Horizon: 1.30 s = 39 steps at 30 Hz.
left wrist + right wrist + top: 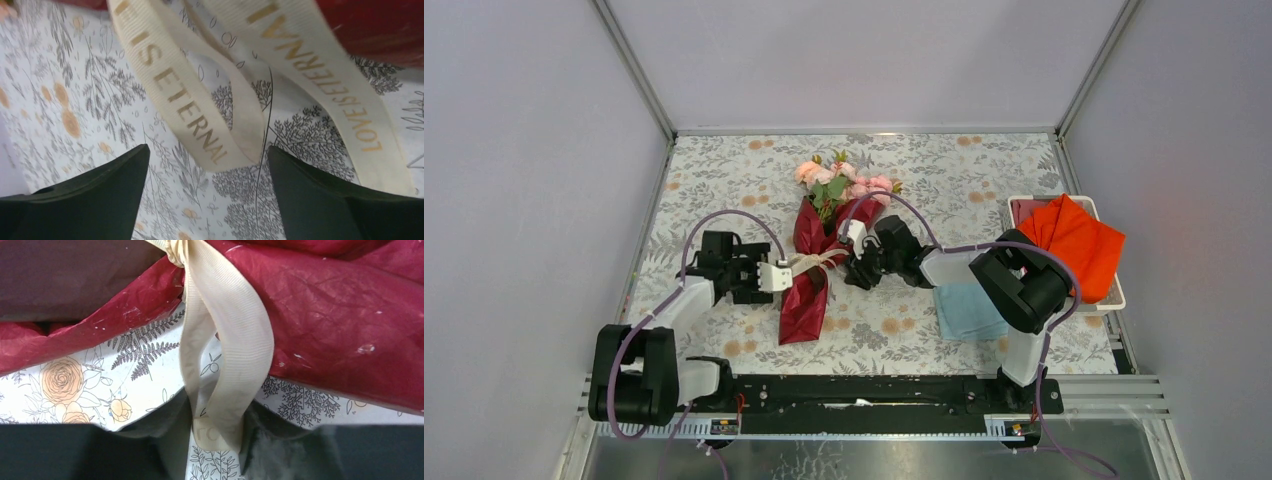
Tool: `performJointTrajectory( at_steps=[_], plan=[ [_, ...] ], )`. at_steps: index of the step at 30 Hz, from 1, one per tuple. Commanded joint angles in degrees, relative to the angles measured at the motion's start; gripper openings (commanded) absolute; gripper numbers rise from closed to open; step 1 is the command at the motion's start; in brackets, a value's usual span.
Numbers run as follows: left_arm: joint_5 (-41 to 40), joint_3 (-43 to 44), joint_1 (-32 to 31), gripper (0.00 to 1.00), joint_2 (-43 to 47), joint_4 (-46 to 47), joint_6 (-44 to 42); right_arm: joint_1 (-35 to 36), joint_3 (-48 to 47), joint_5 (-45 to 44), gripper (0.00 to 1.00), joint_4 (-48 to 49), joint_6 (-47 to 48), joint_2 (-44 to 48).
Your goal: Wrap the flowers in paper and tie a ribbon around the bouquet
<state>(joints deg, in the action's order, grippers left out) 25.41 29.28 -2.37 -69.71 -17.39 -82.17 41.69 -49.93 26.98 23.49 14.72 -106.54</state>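
The bouquet [809, 270] lies mid-table: pink flowers [844, 182] stick out of the far end of a cone of dark red paper [804, 310]. A cream ribbon [816, 262] is knotted round its middle. My left gripper [776, 277] sits just left of the cone, jaws open wide, with a printed ribbon loop [185, 95] hanging free ahead of them [207, 150]. From the right side, my right gripper [850, 258] is closing its fingers around another ribbon loop [235, 330] below the knot [175, 250]; crinkled paper [340, 315] lies behind.
A white tray [1116, 296] at the right edge holds an orange-red cloth [1079, 245]. A folded light blue cloth [969, 312] lies beside it, under the right arm. Grey walls close in the floral tablecloth [724, 170] on three sides.
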Motion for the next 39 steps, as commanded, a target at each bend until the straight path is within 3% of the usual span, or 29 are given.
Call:
performJointTrajectory(
  at_steps=[1, 3, 6, 7, 11, 15, 23, 30, 39],
  plan=[
    [-1.2, -4.4, -1.8, 0.85, -1.5, 7.7, -3.1, 0.9, 0.2, 0.1, 0.33, 0.6, -1.3, 1.7],
    [-1.5, -5.7, -1.9, 0.63, -1.5, 8.9, -5.3, 0.9, -0.5, 0.7, 0.20, -1.4, -1.2, 2.2],
    [-3.2, -7.7, -1.9, 0.13, -0.9, 11.1, -7.5, 0.9, -2.0, 0.8, 0.06, -5.7, 0.2, 3.5],
    [-4.0, -8.2, -1.9, 0.01, -0.7, 12.1, -7.7, 0.9, -2.8, 0.7, 0.02, -7.6, 0.5, 4.1],
    [-5.0, -7.4, -0.2, 0.00, 0.6, 15.1, -6.9, 0.6, -7.1, -2.8, 0.00, -15.2, 0.7, 5.3],
    [-5.6, -7.5, 1.1, 0.00, 4.2, 5.1, -21.3, -1.4, -12.1, -5.2, 0.00, -19.2, -2.1, 5.1],
    [-11.4, -11.5, 1.1, 0.00, 6.6, 0.8, -27.0, -5.8, -20.2, -8.1, 0.00, -28.5, -3.9, 1.1],
    [-15.8, -17.2, 5.2, 0.00, 5.0, 2.4, -36.8, -9.3, -19.4, -6.6, 0.00, -29.4, -6.3, -1.5],
    [-16.5, -17.5, 9.9, 0.00, 2.2, 5.2, -43.1, -10.3, -16.0, -6.2, 0.00, -28.9, -6.9, -3.6]
  ],
)
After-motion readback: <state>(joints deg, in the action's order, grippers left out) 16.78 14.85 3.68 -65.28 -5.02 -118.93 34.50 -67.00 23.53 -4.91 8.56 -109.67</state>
